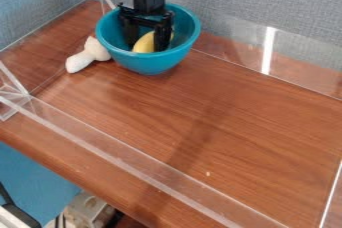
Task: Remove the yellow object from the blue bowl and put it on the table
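The blue bowl [163, 60] stands at the far left of the table [201, 112]. Inside it lies the yellow object [142, 43], a small curved banana toy. My black gripper [146, 37] points straight down into the bowl, open, with one finger on each side of the yellow object. Whether the fingers touch it I cannot tell. Part of the yellow object is hidden behind the fingers and the bowl's near wall.
A whitish-cream elongated object [87, 55] lies on the table just left of the bowl. Low clear acrylic walls [267, 47] border the tabletop on all sides. A blue-grey wall rises behind the bowl.
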`<state>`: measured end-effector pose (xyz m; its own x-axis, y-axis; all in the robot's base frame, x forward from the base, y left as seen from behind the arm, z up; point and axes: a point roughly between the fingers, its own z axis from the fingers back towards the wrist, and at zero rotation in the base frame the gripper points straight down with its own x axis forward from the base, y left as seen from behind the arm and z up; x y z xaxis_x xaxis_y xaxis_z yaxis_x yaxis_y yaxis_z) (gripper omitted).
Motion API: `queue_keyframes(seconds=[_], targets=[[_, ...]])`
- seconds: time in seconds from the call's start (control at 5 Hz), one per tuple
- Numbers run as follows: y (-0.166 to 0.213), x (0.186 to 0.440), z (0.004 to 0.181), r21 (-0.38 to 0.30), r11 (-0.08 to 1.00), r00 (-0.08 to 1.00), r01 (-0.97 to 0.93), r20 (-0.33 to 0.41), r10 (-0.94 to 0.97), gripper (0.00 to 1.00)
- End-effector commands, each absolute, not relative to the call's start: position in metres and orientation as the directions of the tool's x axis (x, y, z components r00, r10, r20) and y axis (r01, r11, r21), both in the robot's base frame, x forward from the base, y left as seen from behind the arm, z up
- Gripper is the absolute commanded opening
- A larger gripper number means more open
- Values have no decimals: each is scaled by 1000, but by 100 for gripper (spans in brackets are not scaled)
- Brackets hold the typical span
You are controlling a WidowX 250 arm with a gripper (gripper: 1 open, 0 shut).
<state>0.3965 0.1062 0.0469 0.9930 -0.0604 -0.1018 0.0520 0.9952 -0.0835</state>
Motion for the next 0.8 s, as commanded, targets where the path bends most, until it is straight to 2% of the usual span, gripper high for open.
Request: queue_keyframes(seconds=[0.0,0.6], targets=[[111,398,69,-79,995,997,59,-49,-63,100],[106,393,72,-114,990,995,78,-54,-85,100]])
